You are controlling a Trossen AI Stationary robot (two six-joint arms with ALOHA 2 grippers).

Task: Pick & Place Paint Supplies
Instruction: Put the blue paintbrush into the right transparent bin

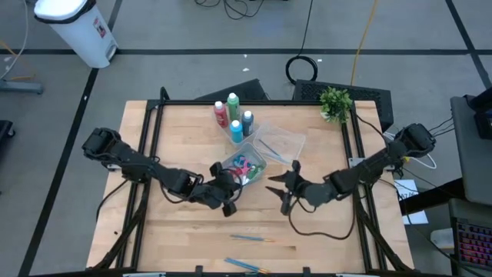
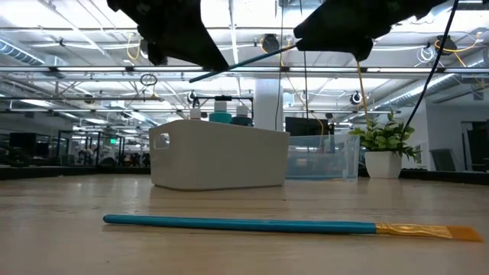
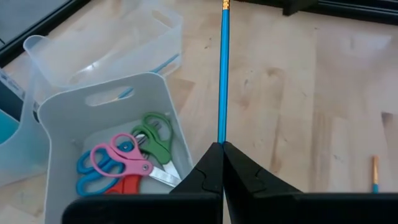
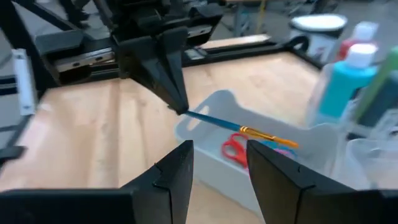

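Lying nearest to the low camera, one thin blue brush (image 2: 252,224) with an orange tip rests flat on the wooden surface (image 1: 177,238), and the high view shows two such brushes near the front edge, one (image 1: 252,238) a little behind the other (image 1: 244,265). Above the surface, the left hand (image 3: 221,163) is closed tight on the end of another blue brush (image 3: 223,74), which is held in the air and points with its orange tip toward the right hand (image 4: 219,163). Fingers of the right hand stand apart, with nothing between them, just beside the brush tip. Just beside the left hand stands a white tub (image 3: 152,93) with scissors inside: pink (image 3: 118,158), green (image 3: 155,134), blue (image 3: 87,177) and red (image 3: 124,185) handles. Behind it a clear tub (image 1: 280,142) is lying, and next to that another clear tub holds the bottles: red (image 1: 221,113), green (image 1: 233,104) and one light blue (image 1: 247,121) and one dark blue-grey. Near the far right corner is a small green plant (image 1: 335,102). Beyond the surface, on the floor, a white bin (image 1: 77,27) stands well apart.
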